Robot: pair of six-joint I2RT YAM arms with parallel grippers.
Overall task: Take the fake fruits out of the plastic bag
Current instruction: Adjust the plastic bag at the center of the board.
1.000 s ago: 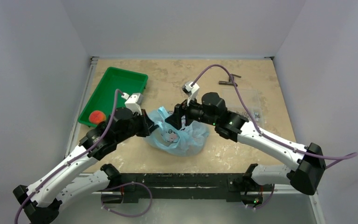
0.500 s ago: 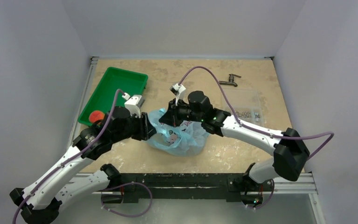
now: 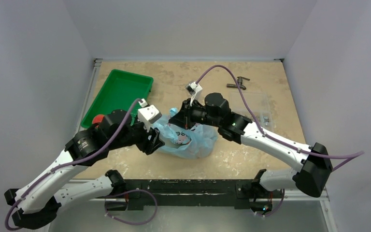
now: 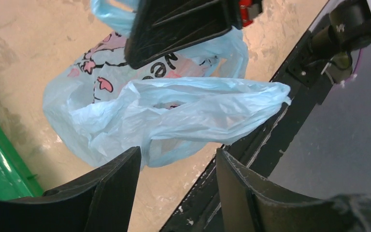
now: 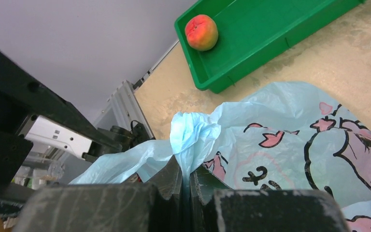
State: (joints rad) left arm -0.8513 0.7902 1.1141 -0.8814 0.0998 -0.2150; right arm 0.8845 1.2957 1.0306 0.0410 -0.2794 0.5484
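Mid-table, right of the tray point(image 3: 117, 92) and nearer than it: bag point(image 3: 189, 143) sits bunched between both tools, long axis roughly left-right. Right gripper point(image 5: 187, 175) clenched on a puckered fold of the bag's upper edge, with film squeezed up between the jaws. Left gripper point(image 4: 178, 159) released, jaws apart, nothing between them. The bag lies straight ahead of its fingertips, close but apart, so to its right in the scene. Judgement: the coming move falls to the left arm, which is nearer the bag's free left side; it could take the opposite edge to spread the mouth, or reach in while the right holds. Right wrist view alone shows the pinch, and one red-peach fruit point(image 5: 201, 32) already lying in the tray's near end. Overhead, that fruit is half hidden behind the left arm and the wrist masks the pinch. Left wrist view alone shows the empty gap and a dark slot among the folds, possibly the mouth. No fruits visible inside the bag; cannot tell how many remain.
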